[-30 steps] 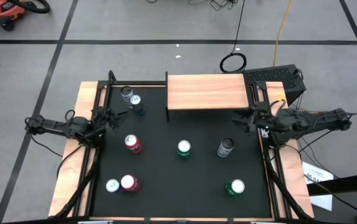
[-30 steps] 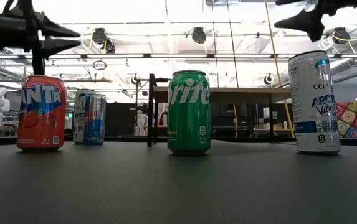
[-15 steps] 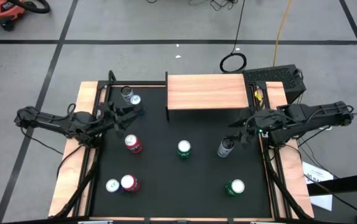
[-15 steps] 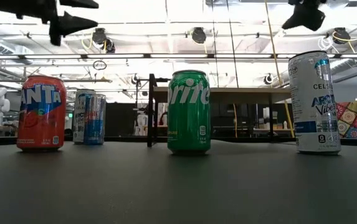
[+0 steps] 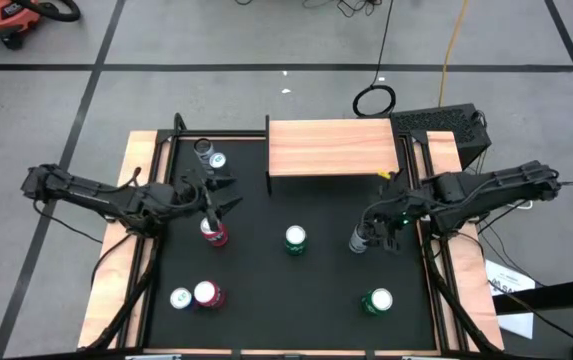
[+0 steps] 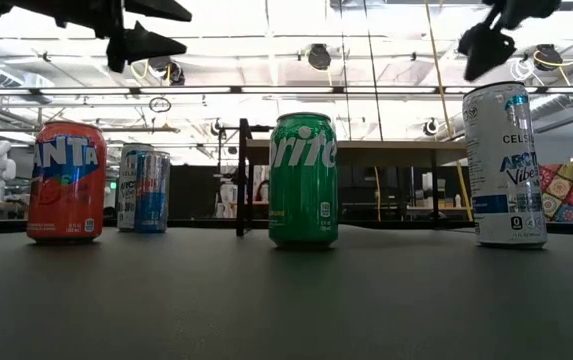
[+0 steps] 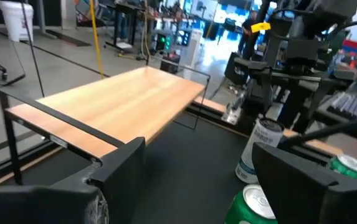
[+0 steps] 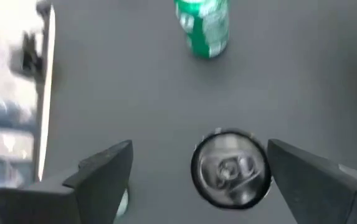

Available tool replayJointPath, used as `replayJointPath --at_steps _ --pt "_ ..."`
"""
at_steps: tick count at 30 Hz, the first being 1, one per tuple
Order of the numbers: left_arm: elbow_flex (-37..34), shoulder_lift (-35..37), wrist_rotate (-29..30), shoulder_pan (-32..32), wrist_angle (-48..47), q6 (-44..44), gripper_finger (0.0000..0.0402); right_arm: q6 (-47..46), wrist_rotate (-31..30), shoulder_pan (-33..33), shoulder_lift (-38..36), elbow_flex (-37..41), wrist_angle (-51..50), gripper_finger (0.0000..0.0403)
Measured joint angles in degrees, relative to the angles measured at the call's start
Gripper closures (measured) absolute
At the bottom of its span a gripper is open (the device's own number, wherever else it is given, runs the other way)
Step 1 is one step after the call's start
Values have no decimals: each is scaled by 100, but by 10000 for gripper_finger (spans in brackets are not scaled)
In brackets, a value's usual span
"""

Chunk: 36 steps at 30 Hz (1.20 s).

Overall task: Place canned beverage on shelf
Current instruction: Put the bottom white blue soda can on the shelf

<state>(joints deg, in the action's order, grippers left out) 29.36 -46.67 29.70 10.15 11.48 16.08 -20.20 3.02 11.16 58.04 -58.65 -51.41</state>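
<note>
The shelf (image 5: 333, 147), a light wood top on thin black legs, stands at the table's far middle and is bare. A silver slim can (image 5: 362, 238) stands upright right of centre. My right gripper (image 5: 379, 232) hovers just above it, pointing down, open. In the right wrist view the can's top (image 8: 231, 168) shows between the spread fingers, and nothing touches it. My left gripper (image 5: 228, 195) is open in the air, just beyond the red can (image 5: 213, 231), and faces the shelf (image 7: 122, 102).
A green can (image 5: 295, 238) stands at the centre and another (image 5: 377, 300) near the front right. A white-topped can (image 5: 180, 298) and a red one (image 5: 205, 294) stand front left. Two slim cans (image 5: 210, 157) stand far left. Wooden rails (image 5: 116, 250) line the table's sides.
My left gripper has travelled from the left rail toward the table's middle and has opened. My right gripper has moved from the right rail toward the near edge and inward, tipping down over the silver can. No can has moved.
</note>
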Motion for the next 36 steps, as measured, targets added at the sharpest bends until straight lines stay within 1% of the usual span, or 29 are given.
replayJointPath --at_steps 5,13,16,24,31,36 --pt "144 -433 -14 0 5 -162 106 403 -316 61 359 -3 -376 42" --pt "203 -814 -14 0 18 -130 106 496 -576 57 627 -22 -259 41" --pt "203 -840 -16 0 5 8 106 408 -542 57 600 -22 -286 41" --pt "203 -838 -16 0 5 -37 106 361 -433 59 403 3 -374 41" --pt "203 -838 -16 0 3 -42 106 361 -421 59 8 15 -226 41" --pt "203 -838 -16 0 1 -52 107 713 -439 59 -82 12 -179 41"
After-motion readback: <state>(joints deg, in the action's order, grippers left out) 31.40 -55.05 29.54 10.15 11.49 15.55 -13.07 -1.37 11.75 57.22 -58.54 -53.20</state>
